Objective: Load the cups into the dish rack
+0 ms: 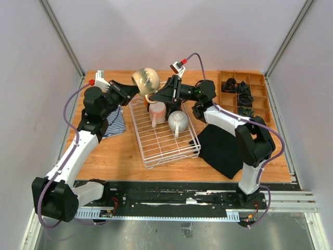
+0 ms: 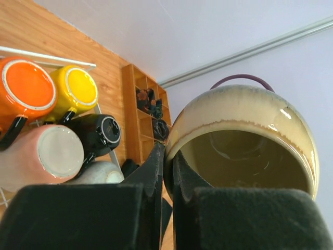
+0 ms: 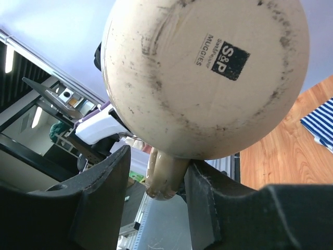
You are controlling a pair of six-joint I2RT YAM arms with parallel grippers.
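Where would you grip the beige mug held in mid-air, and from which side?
Grip the beige mug at its rim, from the open mouth facing the left arm: one finger inside, one outside, as the left claw has it. Its round belly looks too wide and slippery; its handle is only a thin loop.

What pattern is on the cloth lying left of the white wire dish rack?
The cloth has blue and white stripes; the top external view shows it best.

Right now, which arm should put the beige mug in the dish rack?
Probably right. The left gripper is shut on the beige mug at its rim, close to the dish rack. The right gripper already has its fingers apart around the handle, ready to squeeze.
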